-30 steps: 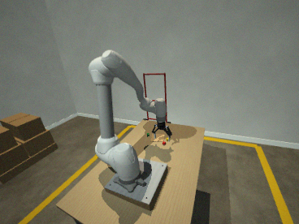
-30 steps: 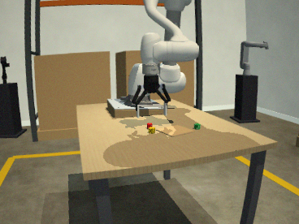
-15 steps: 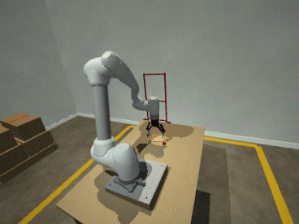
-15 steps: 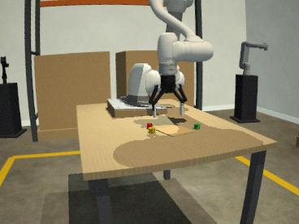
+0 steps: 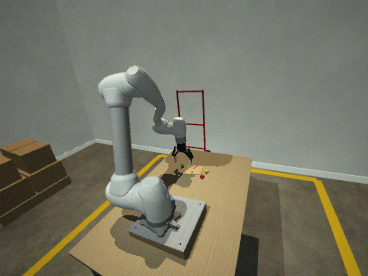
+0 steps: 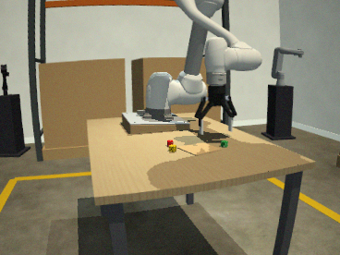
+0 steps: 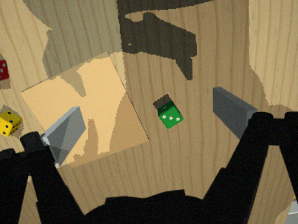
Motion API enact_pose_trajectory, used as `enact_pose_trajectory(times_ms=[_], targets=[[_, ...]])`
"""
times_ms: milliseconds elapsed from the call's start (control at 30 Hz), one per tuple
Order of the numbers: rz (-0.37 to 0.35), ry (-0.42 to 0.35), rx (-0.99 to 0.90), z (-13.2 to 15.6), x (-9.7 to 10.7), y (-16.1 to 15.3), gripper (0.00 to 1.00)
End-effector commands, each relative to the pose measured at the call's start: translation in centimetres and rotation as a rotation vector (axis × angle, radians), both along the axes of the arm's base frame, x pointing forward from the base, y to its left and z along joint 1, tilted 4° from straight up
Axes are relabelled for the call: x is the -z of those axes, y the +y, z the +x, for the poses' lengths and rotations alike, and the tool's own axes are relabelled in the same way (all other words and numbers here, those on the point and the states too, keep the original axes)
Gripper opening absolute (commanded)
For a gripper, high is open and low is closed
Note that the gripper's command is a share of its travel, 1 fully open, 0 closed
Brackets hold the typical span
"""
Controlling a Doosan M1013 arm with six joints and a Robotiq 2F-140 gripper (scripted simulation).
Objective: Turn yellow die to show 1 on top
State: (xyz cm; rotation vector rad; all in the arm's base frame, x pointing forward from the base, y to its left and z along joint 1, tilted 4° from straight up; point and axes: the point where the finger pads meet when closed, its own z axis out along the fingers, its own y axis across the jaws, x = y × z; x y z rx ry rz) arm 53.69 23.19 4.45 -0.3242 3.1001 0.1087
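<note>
From the top view, the white arm [image 5: 121,140] [image 6: 196,51] rises from its base plate [image 5: 192,239] [image 6: 134,129], bends at a high elbow and reaches out over the worktop [image 5: 225,200] [image 6: 129,180]. Its last section drops straight down, with the hand [image 5: 183,162] [image 6: 215,129] [image 7: 146,108] pointing at the wood.

The exterior view shows the wrist upright above the hand, whose fingers are spread wide and hang above the worktop. The green die [image 5: 182,166] [image 6: 224,144] [image 7: 170,115] lies below the hand; the red die [image 5: 202,176] [image 6: 170,143] [image 7: 3,70] and the yellow die [image 5: 206,171] [image 6: 173,148] [image 7: 9,123] are off to one side of it.

In the wrist view, the hand is open and empty, the green die showing between its fingers. The mat [image 7: 102,82] lies partly behind one finger. The yellow die sits beyond that finger, outside the hand's span and off the mat, near its edge.
</note>
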Motion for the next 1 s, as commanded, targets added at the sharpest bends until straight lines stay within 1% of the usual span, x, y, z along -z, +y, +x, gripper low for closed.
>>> enact_pose_trajectory(times_ms=[0,167,967], targets=[[-0.001,0.0,0.0,0.4,-0.1,1.7,1.0],[-0.001,0.0,0.0,0.6,-0.2,2.9,1.0],[-0.001,0.0,0.0,0.6,-0.2,3.0,1.0]])
